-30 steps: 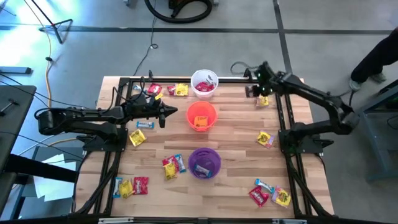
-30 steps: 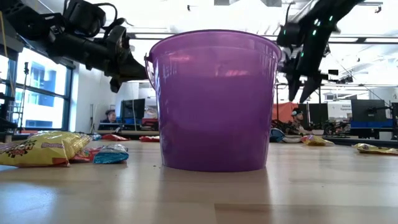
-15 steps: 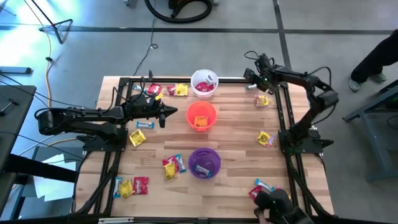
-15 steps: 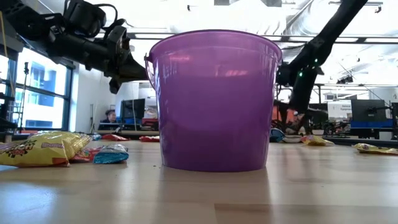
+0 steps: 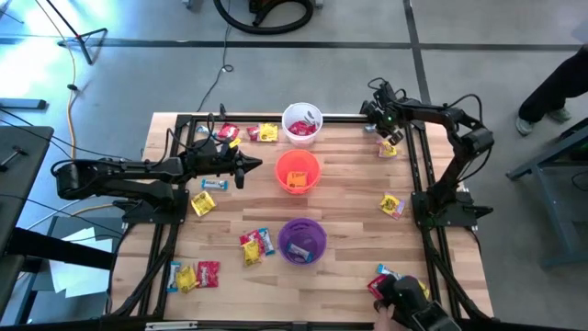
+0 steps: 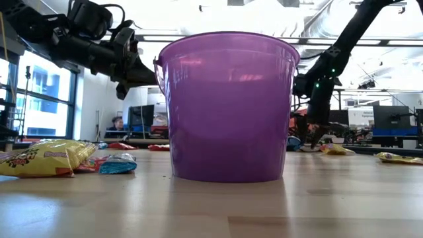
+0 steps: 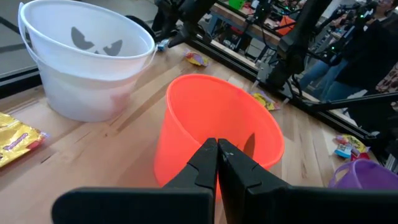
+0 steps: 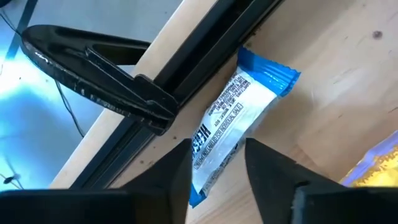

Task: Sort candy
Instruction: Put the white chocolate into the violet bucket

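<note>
Right gripper (image 8: 217, 165) at the high view's upper right, fingers parted astride a blue-white candy (image 8: 233, 127). Left gripper (image 7: 217, 163) pinched empty beside the orange cup (image 7: 214, 130), centre-left.

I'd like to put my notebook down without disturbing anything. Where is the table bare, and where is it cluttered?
Bare wood lies between the orange cup and the yellow candy near the right rail, and along the front edge below the purple cup. Crowded: the far-left corner by the white cup, the front-left and front-right corners, and the far-right corner, where the right hand straddles a blue-white candy.
</note>
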### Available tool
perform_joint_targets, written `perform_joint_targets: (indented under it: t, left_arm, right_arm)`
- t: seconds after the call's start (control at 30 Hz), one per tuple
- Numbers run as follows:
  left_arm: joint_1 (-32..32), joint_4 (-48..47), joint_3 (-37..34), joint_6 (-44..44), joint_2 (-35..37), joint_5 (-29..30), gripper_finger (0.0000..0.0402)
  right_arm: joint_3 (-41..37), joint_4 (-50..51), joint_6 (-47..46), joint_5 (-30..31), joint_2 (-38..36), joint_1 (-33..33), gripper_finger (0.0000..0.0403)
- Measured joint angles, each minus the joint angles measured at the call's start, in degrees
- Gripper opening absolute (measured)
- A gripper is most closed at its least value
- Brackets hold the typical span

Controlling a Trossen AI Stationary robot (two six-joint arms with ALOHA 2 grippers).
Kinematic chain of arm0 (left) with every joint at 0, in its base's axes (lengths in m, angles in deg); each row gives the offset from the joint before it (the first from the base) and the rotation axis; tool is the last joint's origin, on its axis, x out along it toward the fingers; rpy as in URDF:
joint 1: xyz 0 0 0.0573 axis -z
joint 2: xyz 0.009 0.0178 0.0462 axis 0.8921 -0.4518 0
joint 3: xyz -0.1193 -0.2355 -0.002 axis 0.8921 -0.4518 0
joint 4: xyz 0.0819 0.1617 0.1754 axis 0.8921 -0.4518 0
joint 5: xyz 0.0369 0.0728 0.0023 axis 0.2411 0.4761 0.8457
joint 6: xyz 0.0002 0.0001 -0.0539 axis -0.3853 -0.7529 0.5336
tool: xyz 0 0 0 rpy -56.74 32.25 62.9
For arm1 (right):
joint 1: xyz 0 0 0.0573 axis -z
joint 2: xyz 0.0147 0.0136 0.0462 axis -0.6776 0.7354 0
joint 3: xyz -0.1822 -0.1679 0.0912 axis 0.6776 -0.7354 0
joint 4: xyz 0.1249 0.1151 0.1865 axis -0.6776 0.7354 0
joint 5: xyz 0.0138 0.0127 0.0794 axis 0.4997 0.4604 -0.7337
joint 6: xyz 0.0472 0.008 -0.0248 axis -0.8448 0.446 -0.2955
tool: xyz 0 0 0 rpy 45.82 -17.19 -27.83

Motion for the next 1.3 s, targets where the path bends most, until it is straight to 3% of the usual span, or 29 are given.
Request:
perform_joint_targets:
  t: [0.27,0.5,0.8,1.03,1.3]
  left_arm:
    - [0.0,0.0,0.0,0.0,0.0,0.0,0.0000]
    - [0.0,0.0,0.0,0.0,0.0,0.0,0.0000]
    - [0.0,0.0,0.0,-0.1,0.0,0.0,0.0000]
    - [0.0,0.0,0.0,-0.1,0.0,0.0,0.0000]
    - [0.0,0.0,0.0,0.0,0.0,0.0,0.0000]
  right_arm:
    - [0.0,-0.4,1.1,0.5,0.0,0.0,0.0008]
    - [0.0,-4.2,12.3,-1.5,-1.3,-0.7,0.0002]
    - [0.0,-4.7,27.9,-3.9,-12.0,-6.9,0.0000]
    - [0.0,-2.1,30.7,-4.3,-21.6,-15.4,0.0000]
    - [0.0,5.4,29.3,1.2,-27.2,-25.3,0.0000]
